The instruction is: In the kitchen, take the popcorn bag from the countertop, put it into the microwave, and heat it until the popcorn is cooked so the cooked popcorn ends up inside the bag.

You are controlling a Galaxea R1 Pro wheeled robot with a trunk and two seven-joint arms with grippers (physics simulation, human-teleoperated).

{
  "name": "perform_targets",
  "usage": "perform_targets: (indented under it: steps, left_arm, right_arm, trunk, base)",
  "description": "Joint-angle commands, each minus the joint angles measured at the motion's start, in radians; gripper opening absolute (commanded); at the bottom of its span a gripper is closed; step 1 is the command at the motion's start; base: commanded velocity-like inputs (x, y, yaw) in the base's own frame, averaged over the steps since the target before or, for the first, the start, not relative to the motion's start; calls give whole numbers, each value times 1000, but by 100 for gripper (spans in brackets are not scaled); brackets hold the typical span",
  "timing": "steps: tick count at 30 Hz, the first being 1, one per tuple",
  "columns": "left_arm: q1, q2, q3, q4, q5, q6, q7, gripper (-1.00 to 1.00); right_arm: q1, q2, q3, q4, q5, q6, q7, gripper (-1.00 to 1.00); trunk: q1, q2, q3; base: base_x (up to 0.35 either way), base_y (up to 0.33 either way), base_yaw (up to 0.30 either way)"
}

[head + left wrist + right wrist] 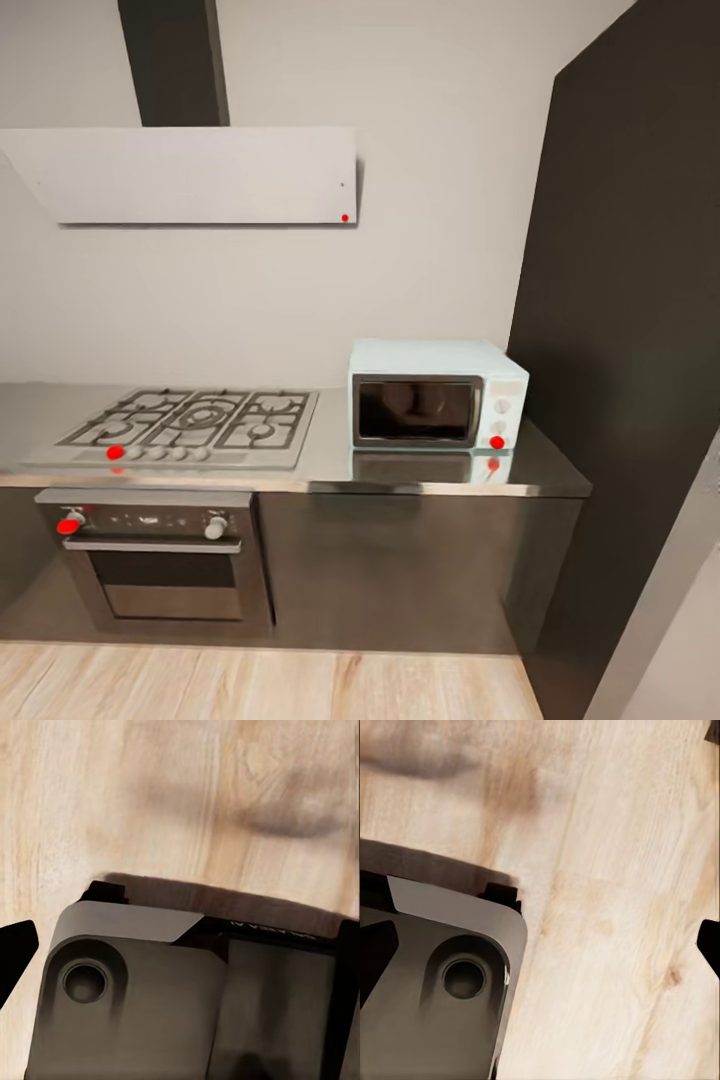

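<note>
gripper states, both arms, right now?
Left gripper: cannot tell; its wrist view looks down at the robot base and wood floor.
Right gripper: cannot tell; its wrist view shows the same sort of scene.

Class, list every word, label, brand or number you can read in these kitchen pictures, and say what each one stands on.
Nothing can be read.
Microwave white panel: knobs and a red dot, no legible text.
Oven control strip: faint marks, too blurred.
Robot base, left wrist view: a strip of pale lettering, too small and blurred.
</note>
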Motion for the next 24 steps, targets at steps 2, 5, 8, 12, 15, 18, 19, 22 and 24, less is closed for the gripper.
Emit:
perform_targets:
  steps: [2, 5, 8, 12, 15, 18, 19, 22, 24]
  left_arm:
    - [-1, -1, -9, 1, 6, -3, 3, 100]
    - [-2, -2, -9, 1, 6, -3, 3, 100]
    - [-1, -2, -10, 1, 6, -3, 3, 100]
    - [-1, -2, -9, 1, 6, -4, 3, 100]
    - [-1, -2, -9, 1, 6, -5, 3, 100]
    - [-1, -1, -9, 1, 7, -5, 3, 100]
    - [-1, -1, -9, 1, 7, -5, 3, 100]
    - [-1, 1, -8, 1, 8, -9, 4, 100]
    - [-1, 2, -7, 1, 10, -11, 3, 100]
  right_arm:
    - [-1, -1, 1, 3, 9, -6, 1, 100]
    - [-1, -3, 1, 3, 9, -6, 1, 100]
    - [-1, -2, 0, 3, 6, -5, 1, 100]
    - [-1, -3, 0, 3, 4, -5, 1, 100]
    - [-1, -3, 0, 3, 3, -6, 1, 100]
    - [-1, -4, -1, 3, 1, -6, 1, 100]
    - [-1, -4, -1, 4, 1, -6, 1, 100]
    - [-1, -4, -2, 4, 0, -5, 1, 100]
    - [-1, -3, -3, 4, -1, -3, 1, 100]
  trunk:
    - [0, -1, -1]
    - [0, -1, -1]
    - [0, -1, -1]
    - [0, -1, -1]
    - [0, -1, -1]
    - [0, -1, -1]
    - [0, -1, -1]
    - [0, -1, -1]
    - [0, -1, -1]
  base:
    - [184, -296, 0]
    - [141, -311, 0]
    - [103, -324, 0]
    - [86, -329, 0]
    - [81, -330, 0]
    - [78, -330, 0]
    - [77, -330, 0]
    - [72, -280, -26]
    - [26, -78, -169]
